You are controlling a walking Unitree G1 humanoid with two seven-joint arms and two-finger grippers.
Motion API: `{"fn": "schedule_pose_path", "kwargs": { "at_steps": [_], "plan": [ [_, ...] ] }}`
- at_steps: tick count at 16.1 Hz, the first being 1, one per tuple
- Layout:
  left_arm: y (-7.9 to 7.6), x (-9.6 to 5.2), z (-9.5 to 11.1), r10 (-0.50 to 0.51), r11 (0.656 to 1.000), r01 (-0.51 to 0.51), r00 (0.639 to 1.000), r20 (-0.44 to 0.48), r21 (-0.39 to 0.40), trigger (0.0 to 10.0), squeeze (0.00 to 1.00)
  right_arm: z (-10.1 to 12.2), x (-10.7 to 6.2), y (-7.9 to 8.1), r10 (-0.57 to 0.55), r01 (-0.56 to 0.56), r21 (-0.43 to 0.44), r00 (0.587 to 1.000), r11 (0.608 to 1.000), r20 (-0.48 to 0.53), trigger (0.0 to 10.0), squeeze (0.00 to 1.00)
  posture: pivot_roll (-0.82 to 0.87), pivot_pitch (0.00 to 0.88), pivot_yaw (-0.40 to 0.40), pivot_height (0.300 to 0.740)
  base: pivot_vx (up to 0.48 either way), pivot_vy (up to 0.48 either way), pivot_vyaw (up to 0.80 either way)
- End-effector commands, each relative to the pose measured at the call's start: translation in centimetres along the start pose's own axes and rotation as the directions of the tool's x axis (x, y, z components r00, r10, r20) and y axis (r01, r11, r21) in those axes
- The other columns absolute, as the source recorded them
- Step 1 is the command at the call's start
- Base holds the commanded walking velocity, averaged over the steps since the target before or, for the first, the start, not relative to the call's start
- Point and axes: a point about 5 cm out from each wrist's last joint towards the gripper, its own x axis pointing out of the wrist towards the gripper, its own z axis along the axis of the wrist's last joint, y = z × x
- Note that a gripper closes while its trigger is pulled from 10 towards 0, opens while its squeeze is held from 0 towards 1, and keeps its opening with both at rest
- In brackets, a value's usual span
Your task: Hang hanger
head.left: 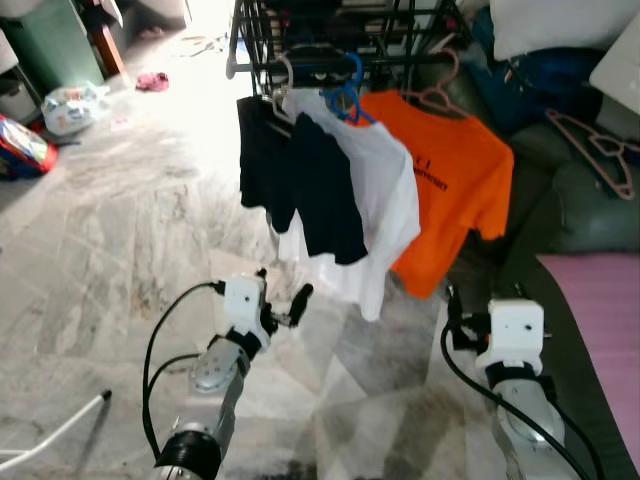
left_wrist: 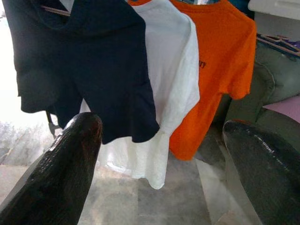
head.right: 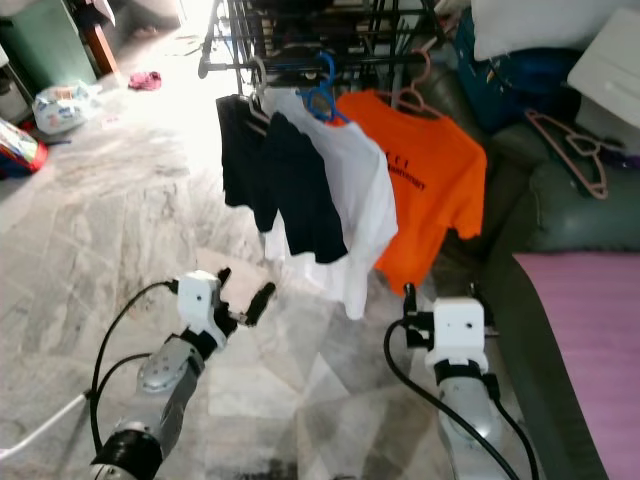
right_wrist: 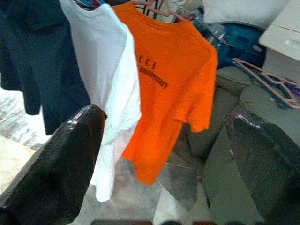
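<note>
Three T-shirts hang side by side on the black clothes rack (head.left: 330, 40): a dark navy T-shirt (head.left: 300, 175) at about nine o'clock in the row, a white T-shirt (head.left: 385, 215) in the middle on a blue hanger (head.left: 347, 95), and an orange T-shirt (head.left: 445, 190) at three o'clock on a pink hanger (head.left: 437, 92). Another pink hanger, an empty one (head.left: 597, 148), lies over at two o'clock on the grey-green sofa (head.left: 585, 205), well apart from both arms. Down at seven o'clock the left gripper (head.left: 285, 300) is raised toward the navy shirt with its fingers spread wide and nothing between them; its wrist view looks straight at the hems. The right gripper (right_wrist: 164, 140) sits at five o'clock below the orange shirt, its two fingers likewise wide apart and empty, pointing at the shirt and the sofa arm. A pink cushion (head.left: 600, 330) lies on the sofa at four o'clock, and the marble floor (head.left: 120, 250) stretches off toward ten o'clock.
</note>
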Motion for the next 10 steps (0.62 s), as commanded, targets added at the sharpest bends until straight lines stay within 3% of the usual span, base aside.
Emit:
{"fn": "schedule_pose_path", "kwargs": {
  "at_steps": [1, 4, 8, 10],
  "plan": [
    [0.4, -0.2, 0.1, 0.008, 1.000, -0.008, 1.000, 0.002, -0.003, 10.0, 0.00, 0.5, 0.0, 0.1, -0.002, 0.002, 0.005, 1.000, 1.000, 0.015, 10.0, 0.00, -0.10, 0.151, 0.025, 0.740, 0.401, 0.000, 0.00],
    [-0.2, 0.0, 0.2, -0.017, 1.000, 0.017, 1.000, 0.006, -0.014, 10.0, 0.00, 0.6, 0.0, 0.0, -0.003, 0.003, -0.005, 1.000, 1.000, 0.015, 10.0, 0.00, -0.10, 0.155, 0.024, 0.740, 0.420, 0.000, 0.00],
    [-0.5, -0.1, 0.1, -0.031, 0.999, 0.031, 1.000, 0.002, -0.018, 10.0, 0.00, 0.7, 0.0, 0.0, -0.005, 0.005, -0.006, 1.000, 1.000, 0.015, 10.0, 0.00, -0.11, 0.158, 0.020, 0.740, 0.436, 0.000, -0.73],
    [-0.6, -0.1, 0.0, -0.035, 0.999, 0.035, 0.999, -0.001, -0.020, 10.0, 0.00, 0.7, -0.1, 0.0, -0.001, 0.001, -0.009, 1.000, 1.000, 0.016, 10.0, 0.00, -0.11, 0.159, 0.017, 0.740, 0.439, 0.000, 0.00]
  ]
}}
